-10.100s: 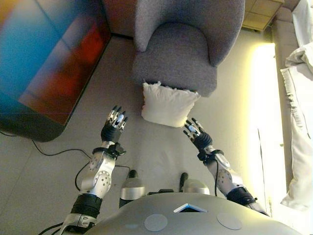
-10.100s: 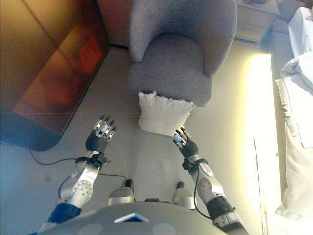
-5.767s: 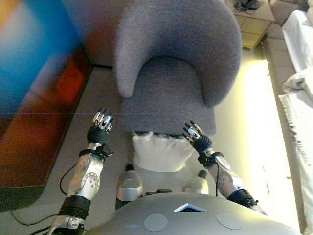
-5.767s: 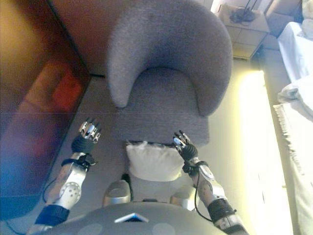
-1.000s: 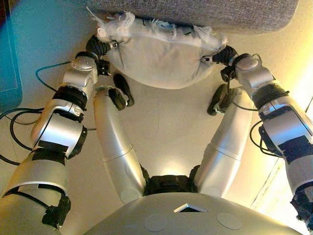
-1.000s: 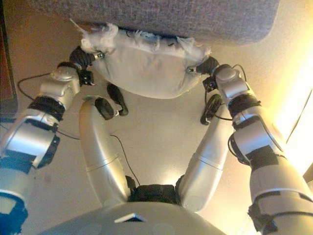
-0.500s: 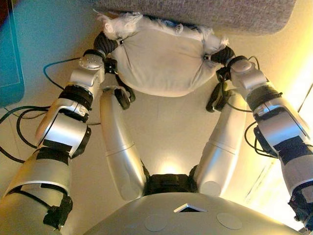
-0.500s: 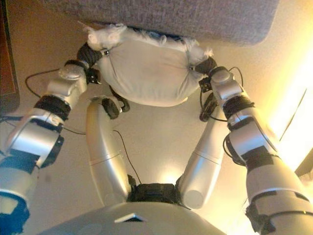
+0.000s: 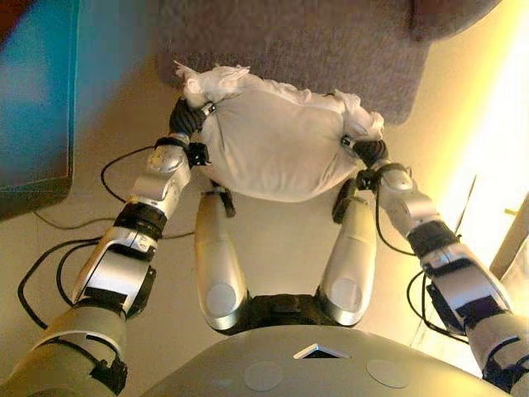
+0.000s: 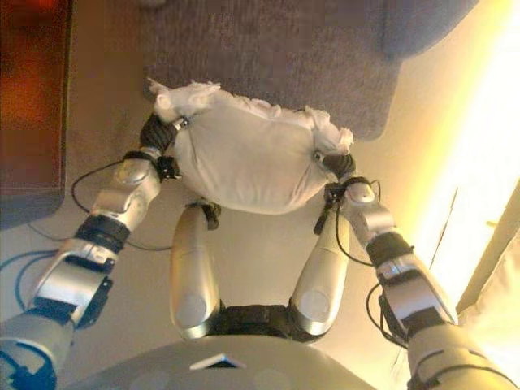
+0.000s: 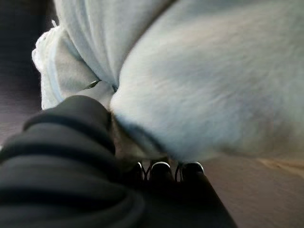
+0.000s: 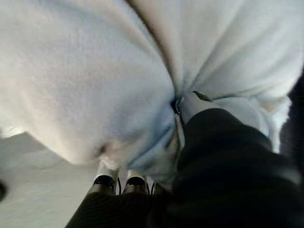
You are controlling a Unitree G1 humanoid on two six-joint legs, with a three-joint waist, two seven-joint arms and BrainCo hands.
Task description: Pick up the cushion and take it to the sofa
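Note:
The white cushion [image 9: 277, 149] with frayed corners is held up between my two hands, just in front of the grey armchair [image 9: 331, 50]. My left hand [image 9: 188, 116] grips its left end and my right hand [image 9: 369, 150] grips its right end. In the left wrist view the cushion [image 11: 204, 80] bulges over my fingers [image 11: 161, 167], which curl under it. In the right wrist view the thumb digs into a fold of the cushion [image 12: 80, 71] and the fingers [image 12: 107, 180] sit beneath it.
The armchair's seat front lies right behind the cushion. A dark glossy cabinet [image 9: 33, 99] stands at the left. A bright strip of light [image 9: 496, 124] runs along the floor at the right, beside a pale furniture edge [image 9: 512, 240].
The cushion has come up between my hands and nearer to me. The view has tilted up, so more of the armchair shows. Both hands keep their hold.

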